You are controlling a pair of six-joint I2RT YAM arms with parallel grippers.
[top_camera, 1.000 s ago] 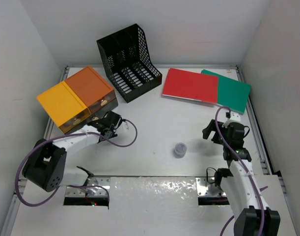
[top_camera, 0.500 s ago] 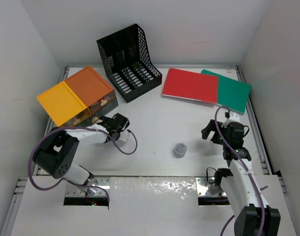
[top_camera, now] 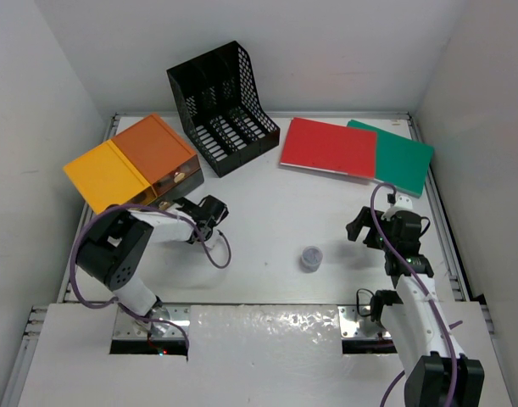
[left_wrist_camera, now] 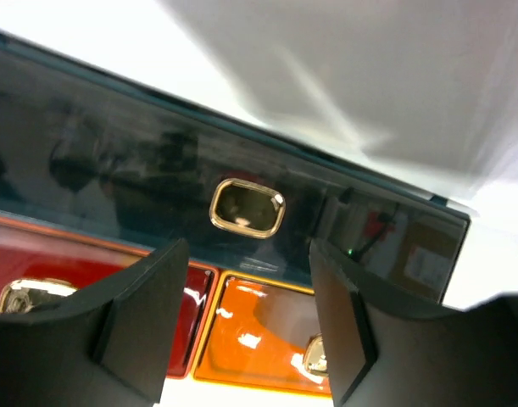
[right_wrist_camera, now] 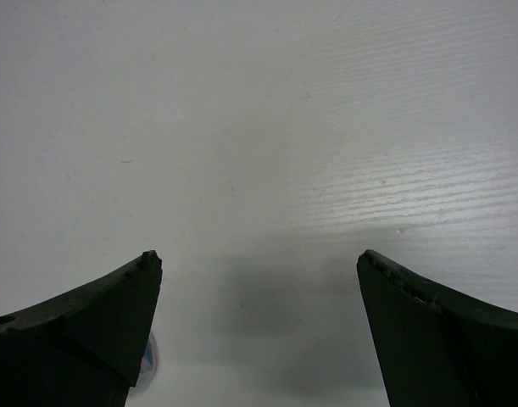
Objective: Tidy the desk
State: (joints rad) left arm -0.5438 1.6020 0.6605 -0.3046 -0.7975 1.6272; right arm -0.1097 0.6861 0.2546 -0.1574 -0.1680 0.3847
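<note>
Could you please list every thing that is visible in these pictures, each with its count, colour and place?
desk: one, white, under everything.
drawer box: one, orange and yellow, far left of the desk.
file rack: one, black mesh, far side, right of the box.
red folder: one, red, far right, lying flat.
green folder: one, green, far right corner, against the red one.
round container: one, grey, small, near the middle.
cables: purple, along both arms.
left pincer: one, black, open, facing the box's drawers.
right pincer: one, black, open, over bare desk.

Box (top_camera: 131, 170) left of rack (top_camera: 225, 106) (on desk (top_camera: 267, 212)).
</note>
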